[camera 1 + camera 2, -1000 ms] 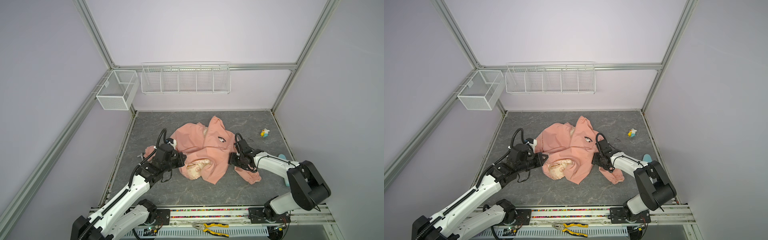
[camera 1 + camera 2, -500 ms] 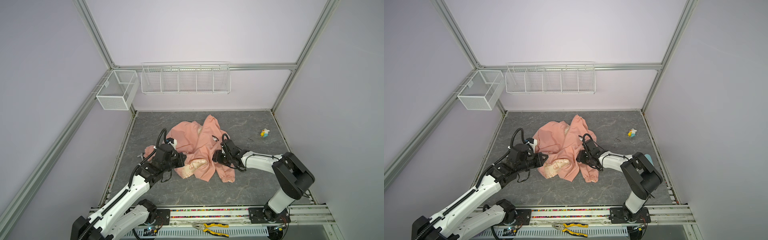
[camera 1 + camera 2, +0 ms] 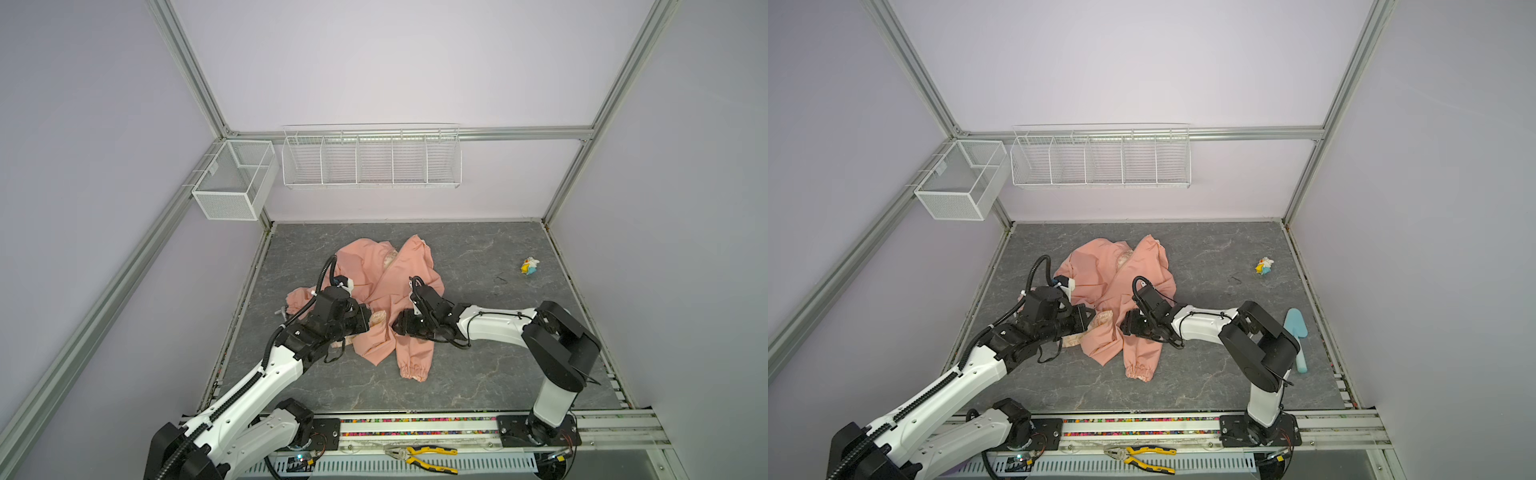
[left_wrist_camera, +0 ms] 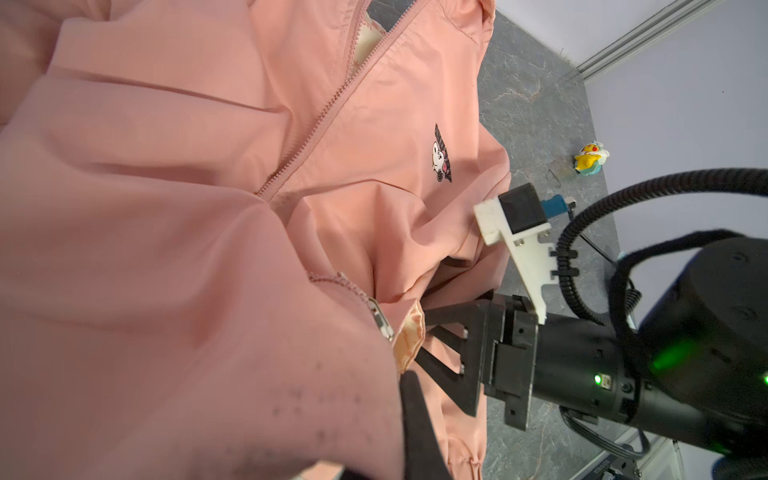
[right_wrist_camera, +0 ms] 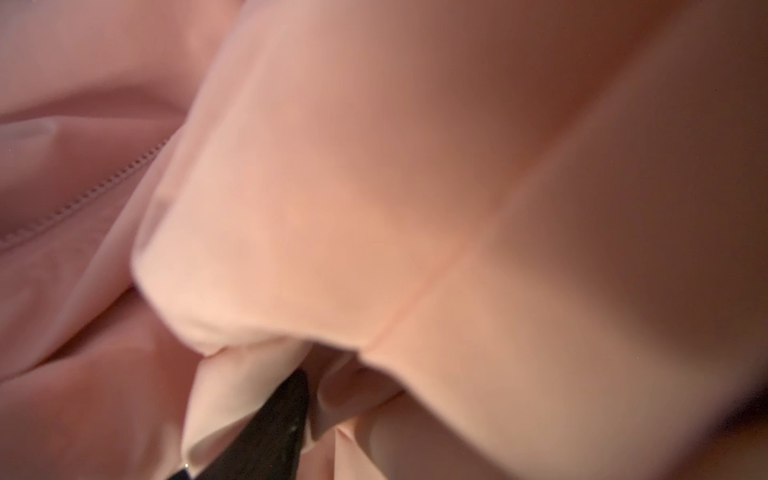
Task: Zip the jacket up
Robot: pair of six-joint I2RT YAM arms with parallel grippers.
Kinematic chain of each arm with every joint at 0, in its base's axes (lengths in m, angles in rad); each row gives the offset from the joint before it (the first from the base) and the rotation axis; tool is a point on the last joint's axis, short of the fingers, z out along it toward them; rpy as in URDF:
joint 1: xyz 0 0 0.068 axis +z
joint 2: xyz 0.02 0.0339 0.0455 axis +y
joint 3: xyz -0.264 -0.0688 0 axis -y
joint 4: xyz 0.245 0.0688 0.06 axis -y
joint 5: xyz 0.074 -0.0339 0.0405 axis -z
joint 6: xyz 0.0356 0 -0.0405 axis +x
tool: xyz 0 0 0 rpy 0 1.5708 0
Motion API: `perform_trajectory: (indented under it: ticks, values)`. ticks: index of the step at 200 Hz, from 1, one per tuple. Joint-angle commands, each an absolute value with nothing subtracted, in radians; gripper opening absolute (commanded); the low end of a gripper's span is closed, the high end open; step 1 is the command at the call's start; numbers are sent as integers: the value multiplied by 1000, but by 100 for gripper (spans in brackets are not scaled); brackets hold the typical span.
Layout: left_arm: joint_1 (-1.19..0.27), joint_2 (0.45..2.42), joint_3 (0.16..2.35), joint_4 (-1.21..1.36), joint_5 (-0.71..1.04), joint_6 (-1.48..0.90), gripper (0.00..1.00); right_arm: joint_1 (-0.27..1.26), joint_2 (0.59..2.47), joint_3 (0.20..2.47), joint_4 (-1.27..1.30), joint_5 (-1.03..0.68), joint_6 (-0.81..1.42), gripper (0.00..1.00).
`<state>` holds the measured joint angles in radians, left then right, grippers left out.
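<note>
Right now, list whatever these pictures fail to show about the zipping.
- Left gripper fingertips: left wrist view, the jacket drapes over them.
- Right gripper grip: fingertips buried in folds; right wrist view is blurred fabric.
- Zipper middle: a fold covers it in the left wrist view.

The jacket (image 3: 374,270) is lying mid-table (image 3: 478,374).
The left gripper (image 3: 369,322) is sitting at its left edge, the right gripper (image 3: 398,328) at its right, a toy (image 3: 530,266) lying well apart, back right.
</note>
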<state>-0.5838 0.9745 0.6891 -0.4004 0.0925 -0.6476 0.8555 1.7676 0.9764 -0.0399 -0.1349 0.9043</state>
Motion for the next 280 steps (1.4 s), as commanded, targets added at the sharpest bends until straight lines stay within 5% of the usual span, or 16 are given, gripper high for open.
perform_trajectory:
  ticks: [1, 34, 61, 127, 232, 251, 280]
  values:
    - [-566, 976, 687, -406, 57, -654, 0, 856, 1611, 979, -132, -72, 826, 76]
    - [-527, 953, 669, -413, 66, -658, 0, 814, 1429, 999, -265, 26, 707, 90]
    - [-510, 925, 645, -407, 85, -658, 0, 674, 1421, 1053, -335, 13, 650, 93]
    - [-509, 907, 587, -371, 153, -671, 0, 358, 1797, 1240, -197, -209, 690, 88]
    - [-509, 891, 553, -367, 178, -708, 0, 349, 2298, 1612, 43, -408, 887, 88]
    - [-510, 886, 539, -355, 180, -722, 0, 356, 2334, 1633, 94, -432, 923, 79]
    - [-509, 880, 532, -348, 167, -733, 0, 353, 2335, 1610, 165, -461, 956, 46]
